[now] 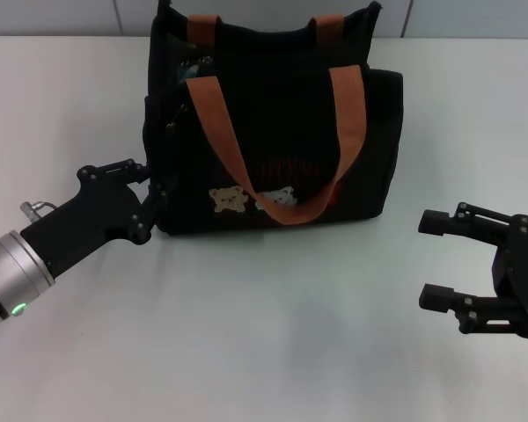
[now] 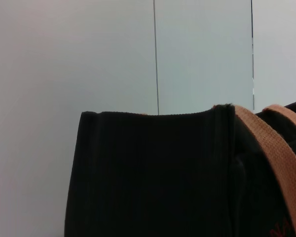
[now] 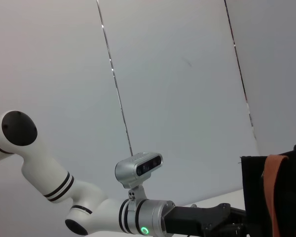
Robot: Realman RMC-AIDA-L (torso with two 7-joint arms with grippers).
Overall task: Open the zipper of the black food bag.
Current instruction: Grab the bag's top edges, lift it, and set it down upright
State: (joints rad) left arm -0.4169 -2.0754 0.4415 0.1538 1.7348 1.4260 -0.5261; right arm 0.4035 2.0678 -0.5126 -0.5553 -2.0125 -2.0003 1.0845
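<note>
We see the left gripper (image 1: 156, 195) against the boxy black fabric food bag (image 1: 282, 141), finger state unclear, red lettering unreadable; right gripper (image 1: 440, 260) spread, well apart.

The left end effector (image 1: 156, 189) reached forward from the lower left, its fingers set close together. The right end effector (image 1: 438, 259) hovered at the right, fingers spread apart, pointing left.

Red lettering on black food bag (image 1: 273, 141), illegible.
</note>
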